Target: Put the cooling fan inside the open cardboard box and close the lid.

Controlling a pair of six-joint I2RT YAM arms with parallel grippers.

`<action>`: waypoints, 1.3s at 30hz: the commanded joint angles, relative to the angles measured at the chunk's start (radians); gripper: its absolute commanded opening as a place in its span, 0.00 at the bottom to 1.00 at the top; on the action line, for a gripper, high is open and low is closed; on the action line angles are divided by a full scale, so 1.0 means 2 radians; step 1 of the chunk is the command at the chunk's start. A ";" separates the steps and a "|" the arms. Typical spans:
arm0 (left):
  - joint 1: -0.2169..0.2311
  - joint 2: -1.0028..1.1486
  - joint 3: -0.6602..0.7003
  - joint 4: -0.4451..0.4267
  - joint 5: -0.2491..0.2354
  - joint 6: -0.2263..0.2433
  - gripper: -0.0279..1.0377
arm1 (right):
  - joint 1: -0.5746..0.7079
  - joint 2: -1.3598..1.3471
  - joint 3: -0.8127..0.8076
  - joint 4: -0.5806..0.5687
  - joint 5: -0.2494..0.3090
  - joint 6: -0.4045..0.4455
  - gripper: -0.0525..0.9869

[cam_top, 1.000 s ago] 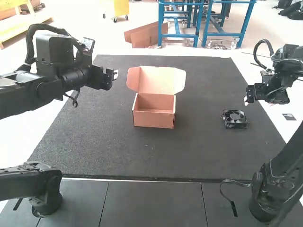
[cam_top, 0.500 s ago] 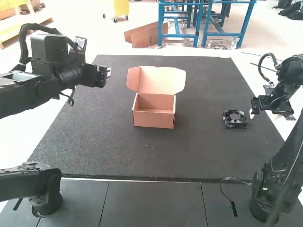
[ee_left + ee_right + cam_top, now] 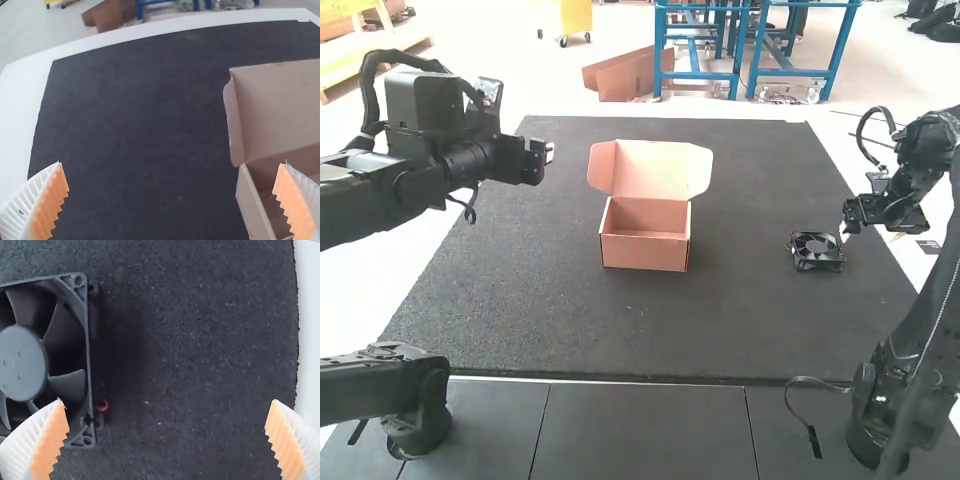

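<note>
Light, stiff fan (image 3: 42, 360), blades likely fragile; pinch its frame's outer edges; right hand (image 3: 165, 440) and left hand (image 3: 165, 200) spread wide, empty.

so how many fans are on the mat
1. The fan lies flat on the mat, right of the box, near the right claw. Part of the box's inside is hidden.

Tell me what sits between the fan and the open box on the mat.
Nothing visible does: only bare black mat lies between the cooling fan and the cardboard box, whose lid stands open.
</note>
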 commanded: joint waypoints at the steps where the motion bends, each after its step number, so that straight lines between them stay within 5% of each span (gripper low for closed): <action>1: 0.002 -0.001 0.009 0.003 -0.001 -0.006 0.94 | 0.016 0.017 0.019 -0.005 -0.029 0.014 0.92; 22: 0.002 -0.001 0.009 0.003 -0.002 -0.005 0.93 | 0.024 0.066 0.049 -0.009 0.033 0.035 0.92; 39: 0.004 -0.001 0.010 0.002 -0.002 -0.006 0.93 | 0.022 0.080 0.066 -0.048 0.037 0.038 0.92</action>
